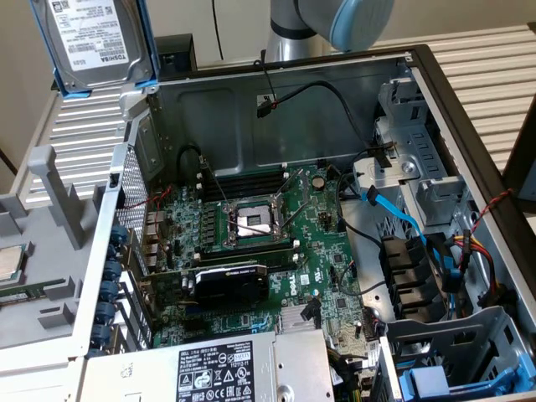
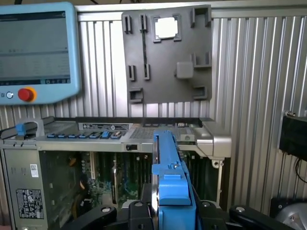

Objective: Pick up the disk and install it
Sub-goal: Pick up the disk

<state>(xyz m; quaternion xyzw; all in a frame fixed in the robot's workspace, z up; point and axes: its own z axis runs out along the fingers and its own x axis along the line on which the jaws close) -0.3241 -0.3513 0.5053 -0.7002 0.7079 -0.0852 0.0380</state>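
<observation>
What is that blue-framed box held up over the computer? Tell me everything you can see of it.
The disk is a silver-grey metal drive with a white printed label, framed in a bright blue plastic carrier. It hangs tilted in the air by a corner of the open computer case, clamped edge-on in the gripper, with black jaws on both sides of the blue frame.

1. The disk [image 1: 99,38]: silver-grey drive, white printed label, bright blue carrier frame.
2. Raised in the air, tilted, label side showing.
3. Above a corner of the open computer case [image 1: 251,117], exterior view's left.
</observation>
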